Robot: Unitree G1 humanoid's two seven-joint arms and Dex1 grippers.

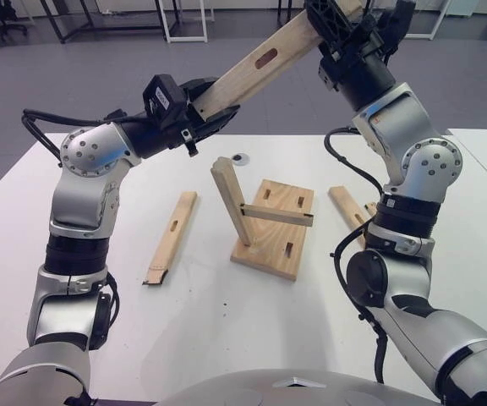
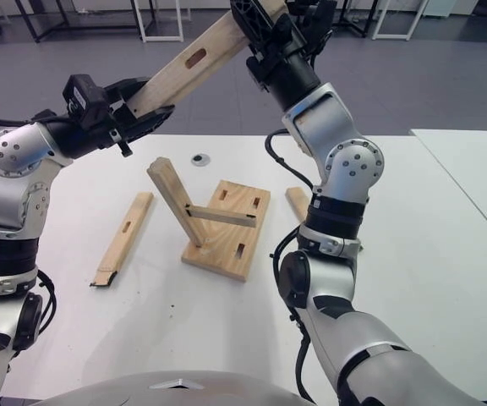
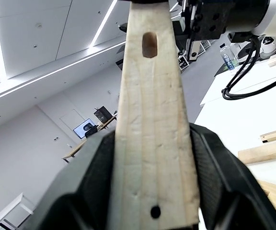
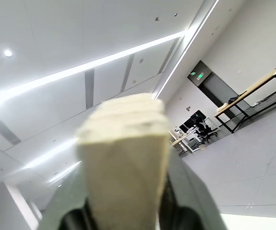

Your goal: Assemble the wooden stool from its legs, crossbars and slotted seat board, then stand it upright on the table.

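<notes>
A long wooden leg (image 1: 256, 63) with an oval slot is held in the air above the table, slanting up toward the right. My left gripper (image 1: 203, 114) is shut on its lower end; in the left wrist view the leg (image 3: 152, 124) runs between the dark fingers (image 3: 87, 187). My right gripper (image 1: 338, 25) is shut on its upper end, whose end face (image 4: 126, 177) shows in the right wrist view. Below, the slotted seat board (image 1: 276, 228) lies flat on the table with one leg (image 1: 230, 200) standing tilted in it and a crossbar (image 1: 277, 216) joined to that leg.
A loose slotted leg (image 1: 172, 236) lies on the white table (image 1: 227, 338) left of the seat board. Further wooden pieces (image 1: 347, 208) lie to the right, partly behind my right arm. A small round grommet (image 1: 241, 157) sits at the table's back.
</notes>
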